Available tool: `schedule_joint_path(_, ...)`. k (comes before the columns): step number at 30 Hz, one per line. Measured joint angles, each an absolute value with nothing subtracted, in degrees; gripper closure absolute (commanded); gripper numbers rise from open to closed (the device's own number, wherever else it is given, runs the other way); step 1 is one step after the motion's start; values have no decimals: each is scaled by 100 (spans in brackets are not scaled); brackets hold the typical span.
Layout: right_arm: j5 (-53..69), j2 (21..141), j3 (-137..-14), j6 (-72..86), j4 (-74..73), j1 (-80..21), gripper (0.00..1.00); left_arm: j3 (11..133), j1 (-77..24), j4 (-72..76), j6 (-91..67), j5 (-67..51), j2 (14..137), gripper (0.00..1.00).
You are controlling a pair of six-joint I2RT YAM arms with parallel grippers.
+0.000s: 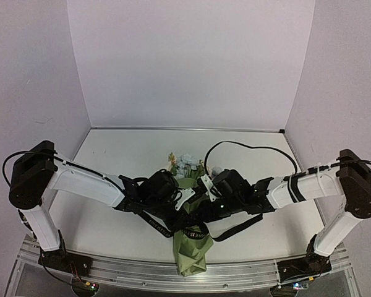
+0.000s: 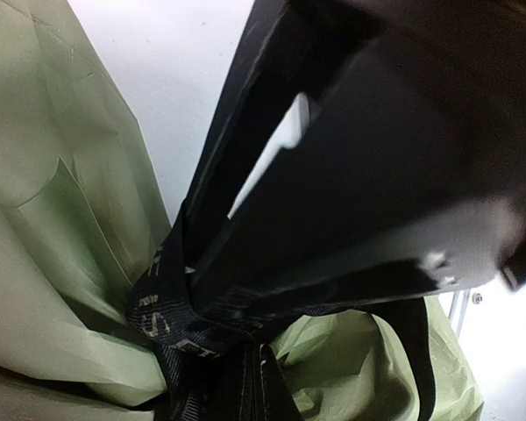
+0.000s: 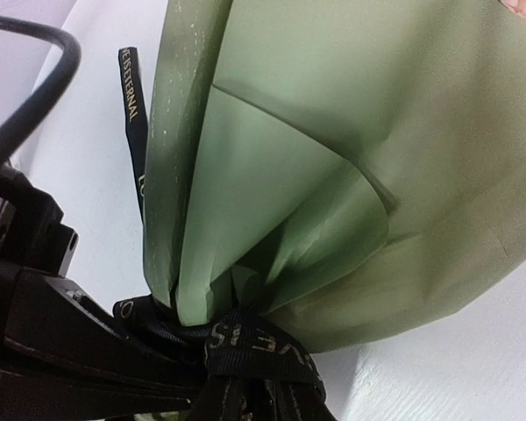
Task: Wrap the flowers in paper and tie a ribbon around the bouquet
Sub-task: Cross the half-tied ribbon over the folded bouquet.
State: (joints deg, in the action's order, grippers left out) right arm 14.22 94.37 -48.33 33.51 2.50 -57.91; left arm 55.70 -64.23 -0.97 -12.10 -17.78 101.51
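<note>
From above you see the whole white table (image 1: pixel 117 154), with the left claw (image 1: pixel 180 210) and the right claw (image 1: pixel 205 213) meeting nose to nose over its near middle. Neither wrist camera shows you that. The bouquet (image 1: pixel 191 247) lies under and between the two claws, with its narrow end on the near side of them and its wide end beyond. The top view shows the flowers (image 1: pixel 187 164), cream, white and light blue, just past the claws.

The wrist views show what the claws hide from above. The paper (image 3: pixel 316 175) is olive-green, folded in overlapping layers and gathered to a tight waist right at the fingertips. The ribbon (image 3: pixel 254 342), black with pale lettering, is knotted around that waist, and one loose end lies along the paper away from the right claw.

Your left claw is closed, its tips against the knot. You cannot tell whether a strand sits between them. The right claw's dark finger lies beside the knot, and you cannot tell whether that claw is open or closed.
</note>
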Motion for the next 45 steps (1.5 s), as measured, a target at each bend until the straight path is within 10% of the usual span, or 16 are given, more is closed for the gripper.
schedule_joint_path(45,836,9069,-5416,3192,-1269,-5887,40,5575,-6423,-95,-1204,-1793,10158,100)
